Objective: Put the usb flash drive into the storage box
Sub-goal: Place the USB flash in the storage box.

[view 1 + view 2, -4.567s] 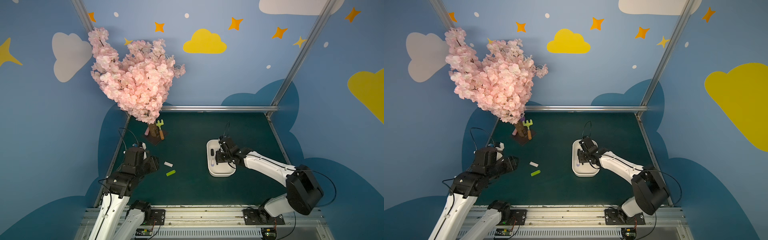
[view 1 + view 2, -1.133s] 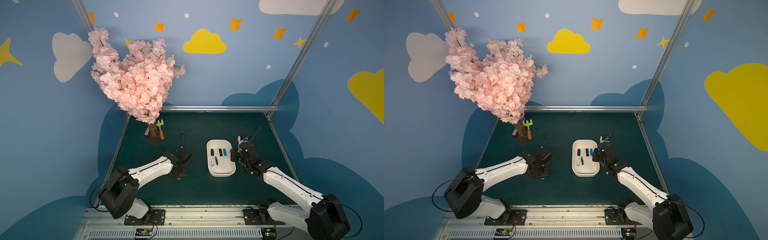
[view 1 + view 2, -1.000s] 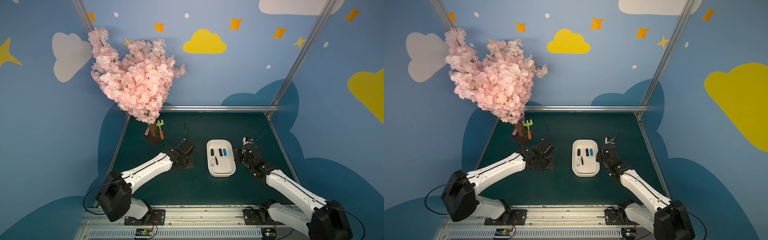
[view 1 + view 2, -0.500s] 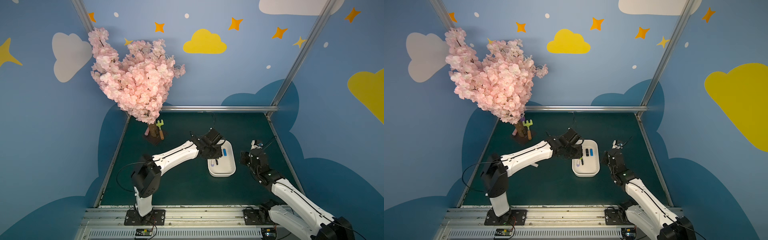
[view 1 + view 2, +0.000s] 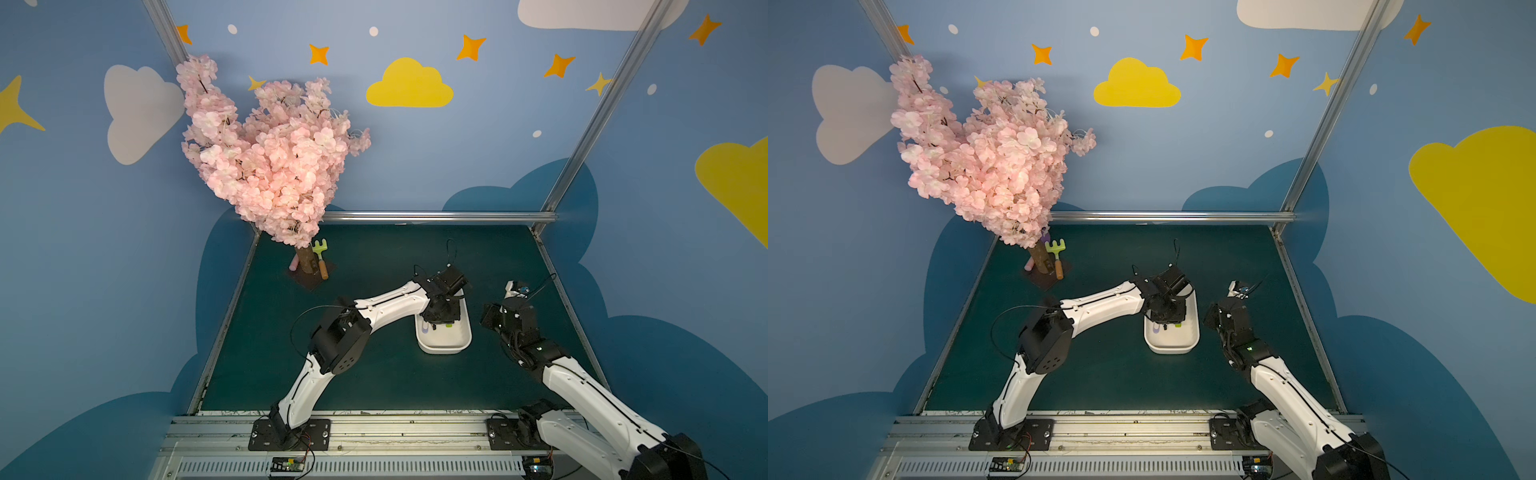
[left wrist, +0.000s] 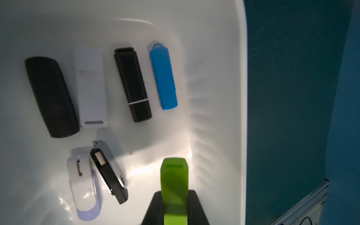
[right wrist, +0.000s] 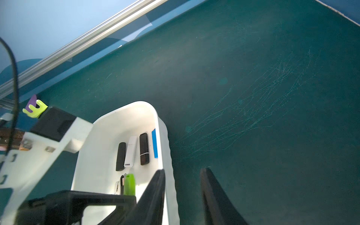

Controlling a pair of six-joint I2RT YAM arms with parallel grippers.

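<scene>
Over storage box [image 5: 444, 348], left hand [image 6: 174, 192] grips usb flash drive [image 6: 174, 175]; right hand [image 7: 183, 170] seemingly released

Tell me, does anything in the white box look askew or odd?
Nothing damaged. In the storage box, the black swivel drive lies slanted against the white-lavender drive. The green drive is clamped in the left gripper's jaws.

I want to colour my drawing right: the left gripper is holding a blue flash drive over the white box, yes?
No: the left gripper is holding a green flash drive, not a blue one, over the white box. The left wrist view shows it; the blue drive lies in the box.
</scene>
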